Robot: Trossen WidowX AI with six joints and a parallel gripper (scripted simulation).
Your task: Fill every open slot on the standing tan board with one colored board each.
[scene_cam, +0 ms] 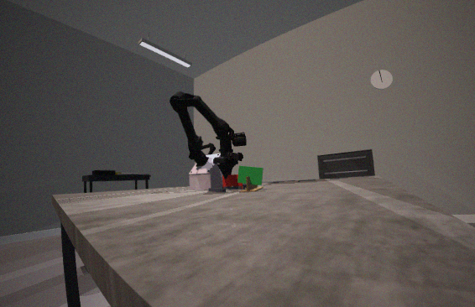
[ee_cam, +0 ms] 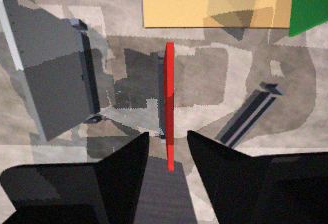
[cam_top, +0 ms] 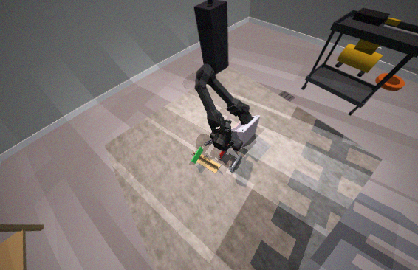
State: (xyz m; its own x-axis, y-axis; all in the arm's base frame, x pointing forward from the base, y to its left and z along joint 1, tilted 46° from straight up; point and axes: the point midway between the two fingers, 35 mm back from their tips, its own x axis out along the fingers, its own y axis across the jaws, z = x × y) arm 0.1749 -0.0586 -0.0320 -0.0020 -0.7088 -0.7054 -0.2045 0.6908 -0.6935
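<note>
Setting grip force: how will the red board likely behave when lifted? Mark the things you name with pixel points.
The red board (cam_top: 222,153) (scene_cam: 232,181) (ee_cam: 170,100) looks stiff: its edge runs straight. Thin and flat-sided, it's probably light and might pivot if pinched off-centre. Standing on edge, it could tip if bumped.

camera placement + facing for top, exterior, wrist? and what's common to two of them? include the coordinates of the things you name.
Top: high up, looking steeply down at the table (cam_top: 170,206); whole black arm (cam_top: 220,93) visible.
Exterior: low near a table edge, looking across the top; arm (scene_cam: 211,115) in profile.
Wrist: on the arm, looking down past both black gripper fingers at the upright red board (ee_cam: 169,95).
Top and exterior share the upright green board (cam_top: 197,155) (scene_cam: 250,174).
</note>
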